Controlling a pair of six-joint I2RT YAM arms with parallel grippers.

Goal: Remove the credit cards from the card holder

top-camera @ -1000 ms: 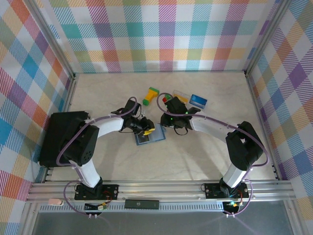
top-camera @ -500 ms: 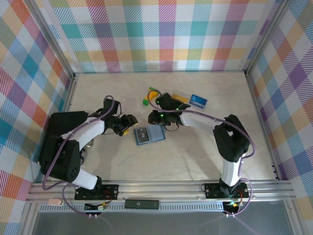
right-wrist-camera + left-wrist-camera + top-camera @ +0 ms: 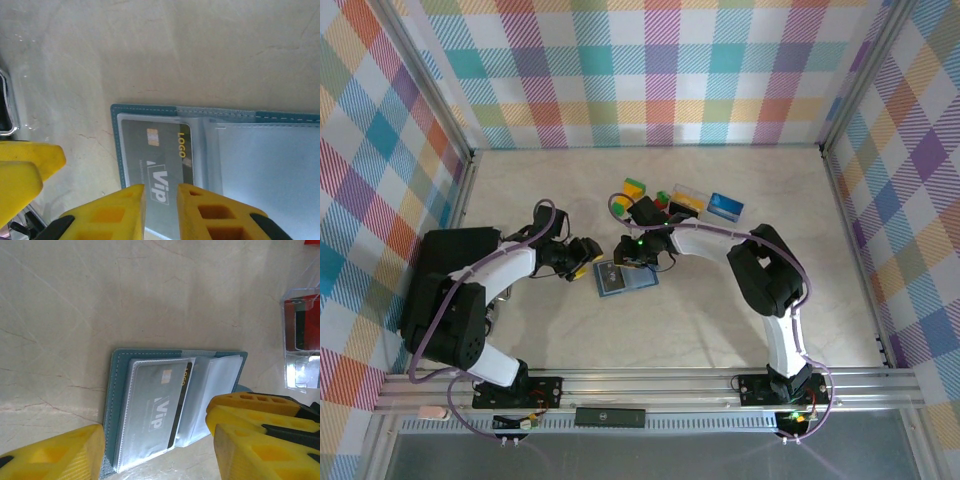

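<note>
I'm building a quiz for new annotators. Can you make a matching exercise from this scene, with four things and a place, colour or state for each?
Things:
1. grey card
2. blue card
3. block
4. holder

Descriptions:
A. yellow and green
B. lying open and flat
C. tucked inside the holder
D. lying loose, far right of the group

Pairs: 1-C, 2-D, 3-A, 4-B

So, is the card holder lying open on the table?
Yes, the card holder lies open, with a grey card in its clear sleeve.
</note>
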